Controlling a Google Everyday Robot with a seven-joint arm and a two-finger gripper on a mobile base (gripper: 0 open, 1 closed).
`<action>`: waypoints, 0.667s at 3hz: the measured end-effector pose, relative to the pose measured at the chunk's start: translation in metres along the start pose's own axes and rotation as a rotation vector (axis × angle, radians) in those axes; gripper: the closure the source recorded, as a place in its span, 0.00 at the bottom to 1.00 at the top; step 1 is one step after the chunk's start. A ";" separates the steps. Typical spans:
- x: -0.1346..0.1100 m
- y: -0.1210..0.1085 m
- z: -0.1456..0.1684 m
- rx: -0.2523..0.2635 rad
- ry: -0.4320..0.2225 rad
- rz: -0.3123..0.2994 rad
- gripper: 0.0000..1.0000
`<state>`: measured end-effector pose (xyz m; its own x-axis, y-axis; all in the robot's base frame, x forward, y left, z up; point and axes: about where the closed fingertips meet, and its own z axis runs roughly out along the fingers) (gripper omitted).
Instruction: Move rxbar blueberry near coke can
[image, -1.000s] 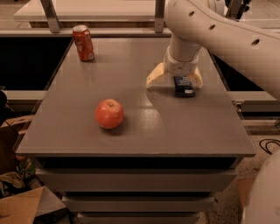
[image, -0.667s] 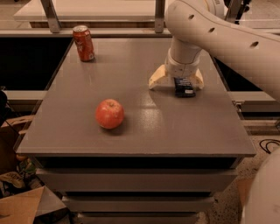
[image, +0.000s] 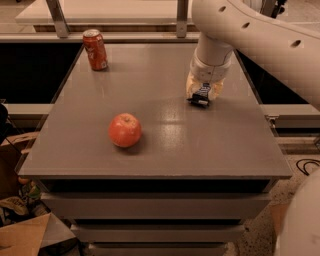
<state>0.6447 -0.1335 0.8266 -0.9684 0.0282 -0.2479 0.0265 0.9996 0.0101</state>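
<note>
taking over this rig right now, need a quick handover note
Hand: low over the right side of the grey table, closed on the dark navy-blue flat snack bar.
Upright red soda can: far left corner, well apart from the bar.
Round red apple: near left, not involved.
Done: bar gripped; cannot tell if it is lifted.
Left: carry the bar left and back, then set it down beside the can.

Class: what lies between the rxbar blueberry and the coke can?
Nothing: the camera view shows bare table between the rxbar blueberry, held in the gripper at mid-right, and the coke can. The apple sits off that line, nearer the front.
</note>
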 end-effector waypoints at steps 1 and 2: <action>-0.002 0.000 -0.009 0.000 0.000 0.000 0.99; -0.003 0.000 -0.011 0.000 0.000 0.000 1.00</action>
<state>0.6446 -0.1339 0.8379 -0.9683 0.0283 -0.2483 0.0267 0.9996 0.0098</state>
